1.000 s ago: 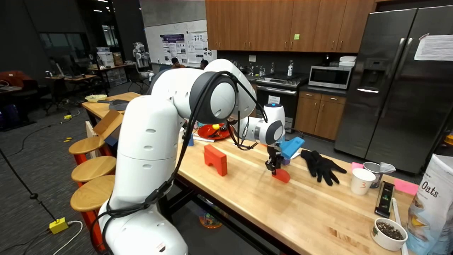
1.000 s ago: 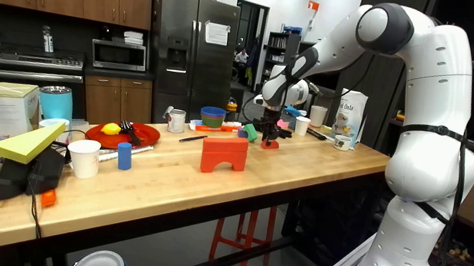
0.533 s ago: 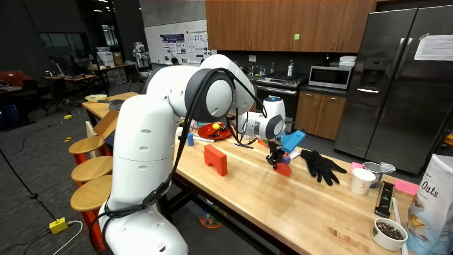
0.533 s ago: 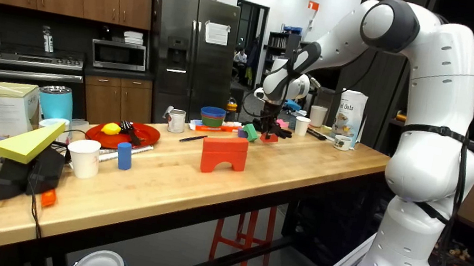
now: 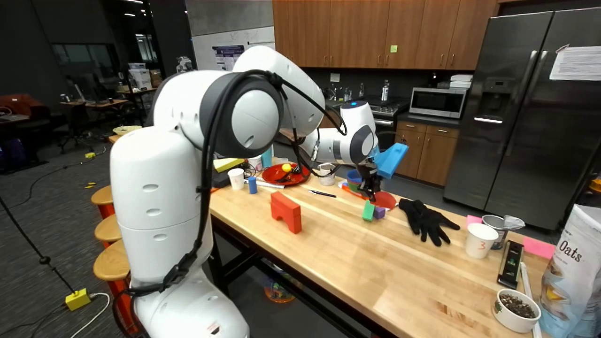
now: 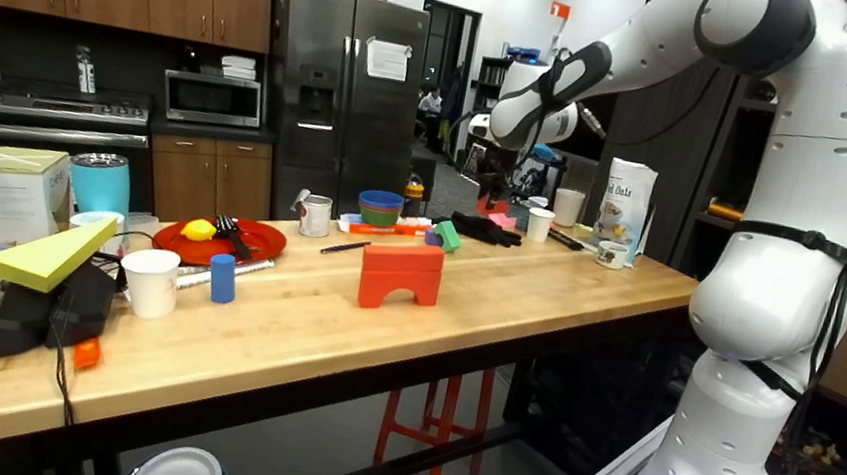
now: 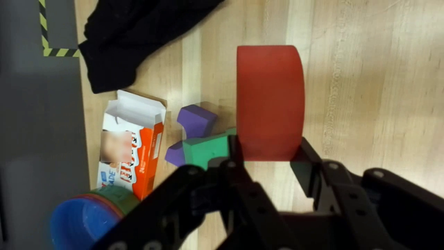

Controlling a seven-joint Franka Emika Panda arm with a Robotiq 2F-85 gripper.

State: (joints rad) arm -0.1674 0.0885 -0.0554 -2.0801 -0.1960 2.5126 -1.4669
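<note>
The red block (image 7: 270, 100) is held above the counter (image 7: 367, 90), one end pinched in the claw (image 7: 267, 149), which is narrowed to that block's thickness. Gripped off-centre, it could be twisted loose if knocked.

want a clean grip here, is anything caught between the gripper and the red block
Nothing visible: in the wrist view the gripper clasps the red block directly from both sides. The green block and purple block lie below, outside the grip.

Both exterior views — table (image 6: 317, 306) from its near long edge, fridge (image 6: 369, 125) beyond.
Wrist view — close, facing down, far edge at left.
</note>
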